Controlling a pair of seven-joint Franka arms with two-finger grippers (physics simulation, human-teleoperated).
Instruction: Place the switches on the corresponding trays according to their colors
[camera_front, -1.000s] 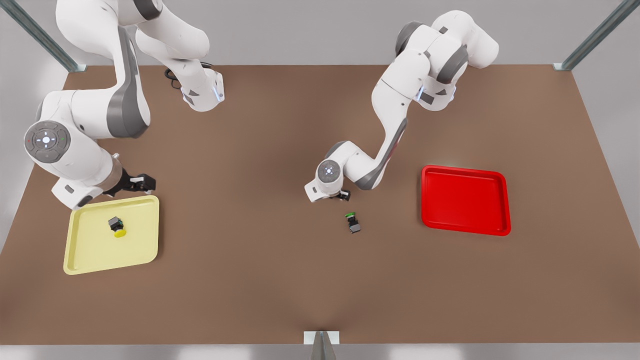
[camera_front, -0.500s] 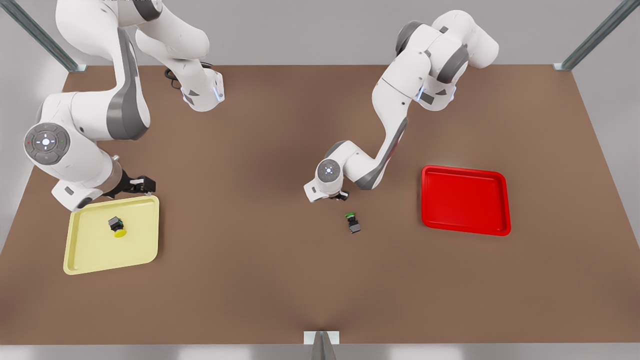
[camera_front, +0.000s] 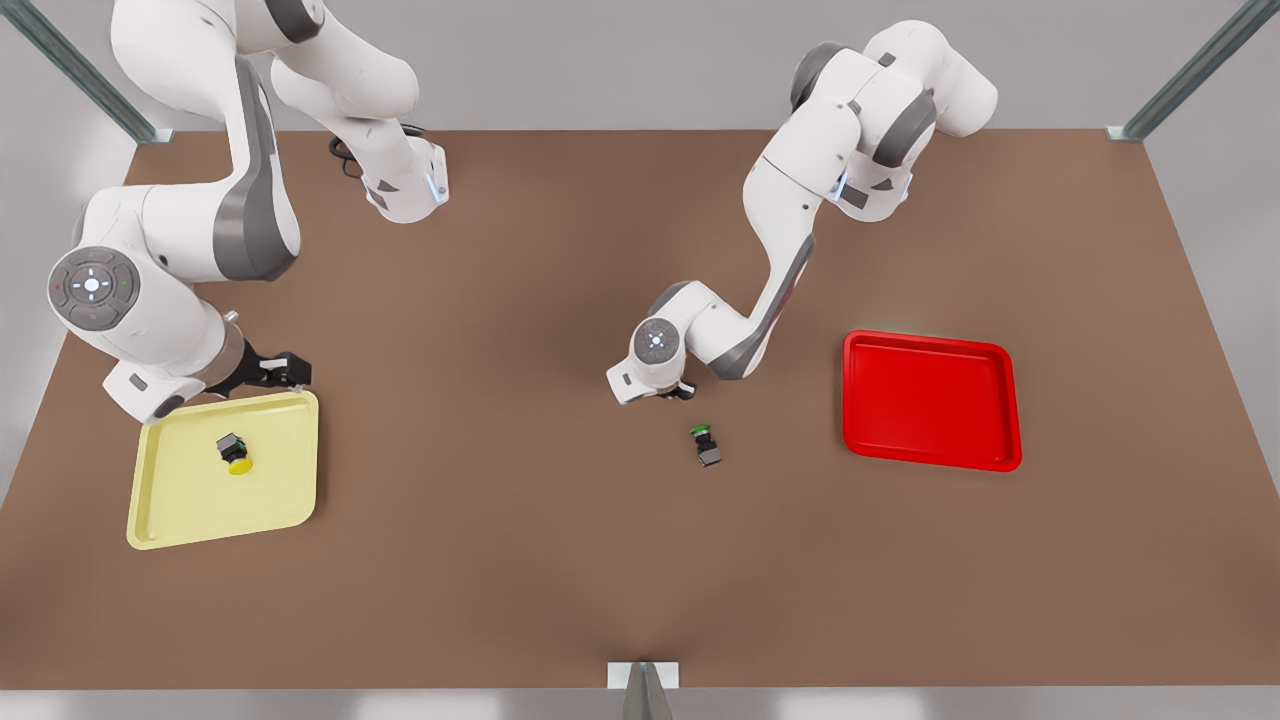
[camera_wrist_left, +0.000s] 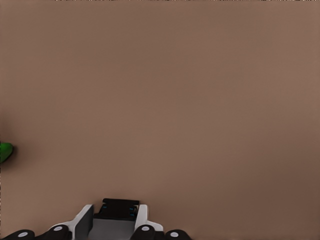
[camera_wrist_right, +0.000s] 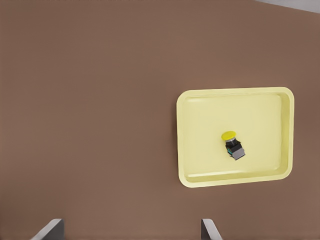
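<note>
While the yellow-capped dark push-button switch (camera_front: 236, 455) is lying in the pale yellow plastic tray (camera_front: 290, 480), the green-capped switch (camera_front: 706, 445) is sitting on the brown table (camera_front: 500, 580). The right gripper (camera_front: 290, 370) is hovering spread wide at the tray's far rim; the left gripper (camera_front: 683, 392) is hanging just beyond the green switch, its fingers drawn close together. The bright red tray (camera_front: 930, 400) is sitting well apart.

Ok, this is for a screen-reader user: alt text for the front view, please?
A yellow switch lies in the yellow tray at the front view's left, with the right gripper just beyond its far rim. The left gripper hangs mid-table beside a green switch on the brown table; the red tray sits at the right.
</note>
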